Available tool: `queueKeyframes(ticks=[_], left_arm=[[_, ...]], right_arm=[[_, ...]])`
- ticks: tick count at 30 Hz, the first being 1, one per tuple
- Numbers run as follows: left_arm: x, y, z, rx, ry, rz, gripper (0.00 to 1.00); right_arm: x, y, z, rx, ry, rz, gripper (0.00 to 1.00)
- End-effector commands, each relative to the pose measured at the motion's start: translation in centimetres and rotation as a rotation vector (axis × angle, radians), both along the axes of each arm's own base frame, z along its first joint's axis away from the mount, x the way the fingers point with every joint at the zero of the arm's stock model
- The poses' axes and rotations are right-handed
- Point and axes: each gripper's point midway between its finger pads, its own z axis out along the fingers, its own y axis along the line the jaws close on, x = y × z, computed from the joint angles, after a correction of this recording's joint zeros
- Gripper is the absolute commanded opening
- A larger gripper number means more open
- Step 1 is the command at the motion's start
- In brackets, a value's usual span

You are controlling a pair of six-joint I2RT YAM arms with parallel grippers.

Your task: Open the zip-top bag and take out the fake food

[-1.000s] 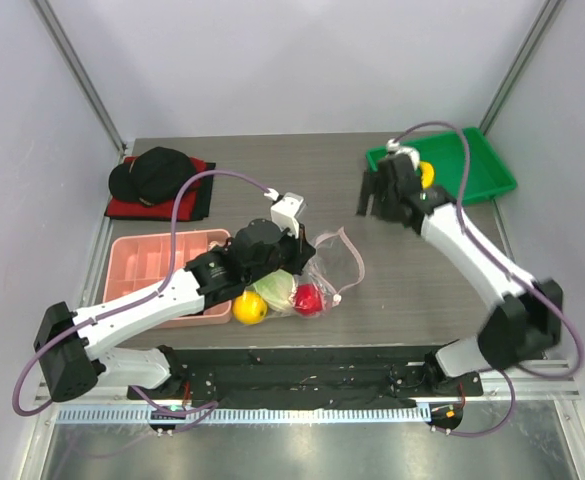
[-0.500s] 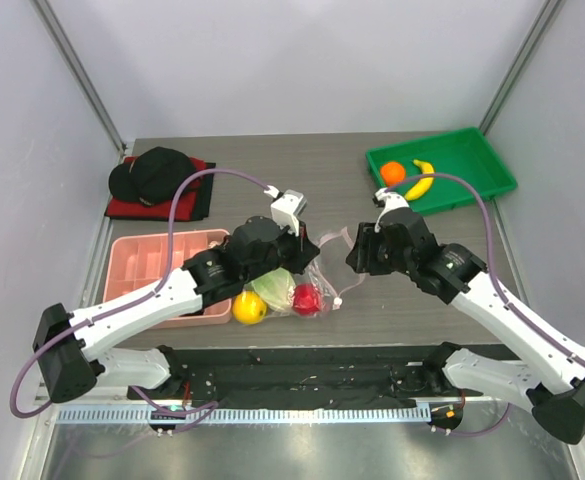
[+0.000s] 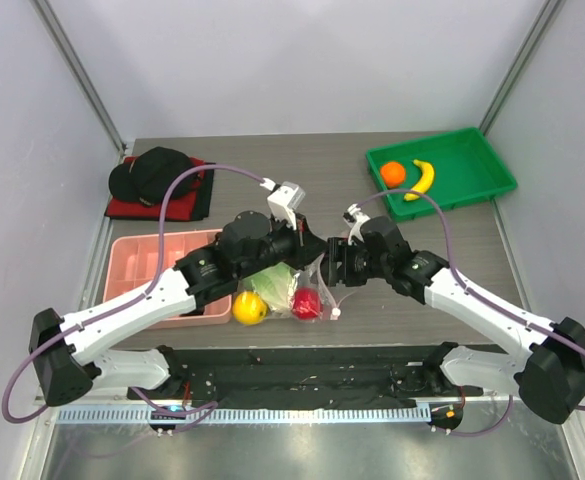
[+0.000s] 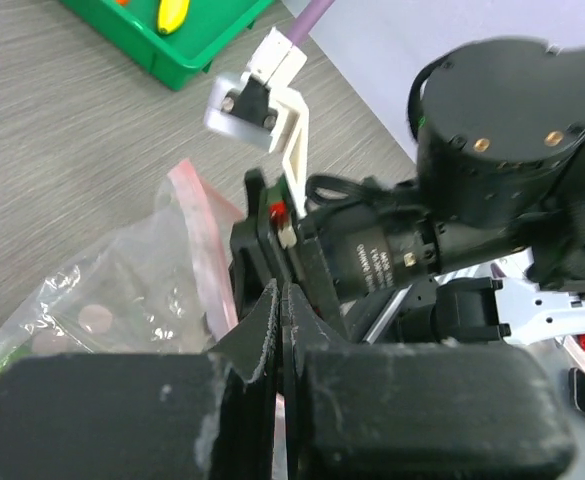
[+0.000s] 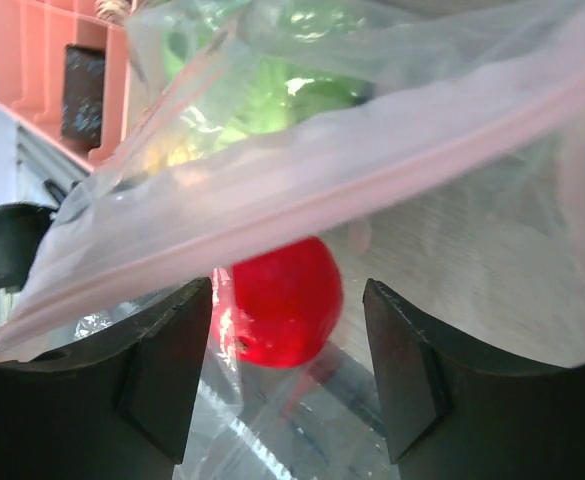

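Note:
The zip-top bag (image 3: 322, 272) lies at the table's middle, its mouth held up. My left gripper (image 3: 294, 247) is shut on the bag's edge by the pink zip strip (image 4: 208, 262); in the left wrist view its fingertips (image 4: 282, 300) are pressed together. My right gripper (image 3: 334, 263) is open at the bag's mouth. In the right wrist view (image 5: 290, 370) the red round fruit (image 5: 280, 303) lies just beyond the open fingers, under the zip strip (image 5: 352, 200). The cabbage (image 3: 272, 288), red fruit (image 3: 306, 303) and lemon (image 3: 250, 308) lie at the bag's near end. The orange (image 3: 393, 173) and banana (image 3: 422, 178) lie in the green tray (image 3: 477, 160).
A pink compartment tray (image 3: 162, 262) lies left of the bag, under the left arm. A black cap on a red cloth (image 3: 157, 180) is at the back left. The two grippers are nearly touching over the bag.
My right arm has swung from over the green tray left and down to the bag's mouth. The orange now shows in the tray. The left gripper has kept its hold, shifting slightly.

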Motion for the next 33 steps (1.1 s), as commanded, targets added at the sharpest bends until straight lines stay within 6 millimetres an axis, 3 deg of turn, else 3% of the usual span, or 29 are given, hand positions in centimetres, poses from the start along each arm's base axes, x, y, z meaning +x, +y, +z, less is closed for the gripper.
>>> queueKeyframes(ticks=[1, 4, 8, 9, 10, 12, 13, 15, 18, 19, 23, 25, 28, 31, 33], left_arm=[[0.4, -0.9, 1.6, -0.045, -0.024, -0.011, 0.00], [0.5, -1.0, 0.4, -0.006, -0.011, -0.012, 0.00], [0.9, 1.1, -1.7, 0.050, 0.033, 0.086, 0.03], [0.6, 2.3, -2.3, 0.082, 0.050, 0.110, 0.07], [0.4, 2.8, -2.9, 0.095, 0.070, 0.118, 0.19], [-0.7, 2.9, -3.1, 0.072, 0.117, 0.093, 0.30], [-1.2, 2.6, -3.9, 0.071, 0.145, 0.073, 0.42], [-2.0, 1.4, -5.0, 0.071, 0.182, 0.026, 0.51], [-2.8, 0.3, -6.7, 0.118, 0.198, -0.008, 0.54], [-2.8, 0.0, -7.5, 0.135, 0.211, -0.001, 0.52], [-2.6, -1.1, -8.9, 0.161, 0.215, 0.015, 0.49], [-2.5, -1.5, -9.1, 0.185, 0.203, 0.015, 0.47], [-2.0, -2.0, -10.0, 0.216, 0.200, 0.030, 0.43], [-2.0, -2.6, -10.2, 0.223, 0.204, 0.027, 0.44], [-2.3, -3.1, -9.9, 0.218, 0.196, 0.011, 0.51]], right_arm=[[-1.2, 2.3, 1.5, 0.170, -0.009, 0.088, 0.69], [-1.7, 2.0, -0.1, 0.155, 0.017, 0.086, 0.73], [-2.2, 2.2, -1.1, 0.200, 0.047, 0.083, 0.76], [-2.3, 2.1, -1.5, 0.199, 0.055, 0.076, 0.77], [-2.5, 2.1, -1.8, 0.197, 0.061, 0.077, 0.77], [-2.7, 2.0, -2.4, 0.201, 0.074, 0.078, 0.77], [-2.6, 1.9, -2.6, 0.196, 0.071, 0.065, 0.78], [-2.5, 1.7, -2.7, 0.193, 0.069, 0.051, 0.78], [-2.0, 0.6, -3.1, 0.161, 0.087, -0.046, 0.77], [-1.0, -0.6, -3.8, 0.118, 0.089, -0.161, 0.67], [-1.1, -2.3, -3.3, 0.130, 0.064, -0.257, 0.52], [-1.4, -2.3, -3.4, 0.154, 0.066, -0.247, 0.49], [-1.7, -1.6, -3.1, 0.199, 0.065, -0.219, 0.28], [-1.8, -1.2, -3.5, 0.202, 0.090, -0.202, 0.22], [-1.9, -1.4, -4.5, 0.176, 0.105, -0.211, 0.22]])
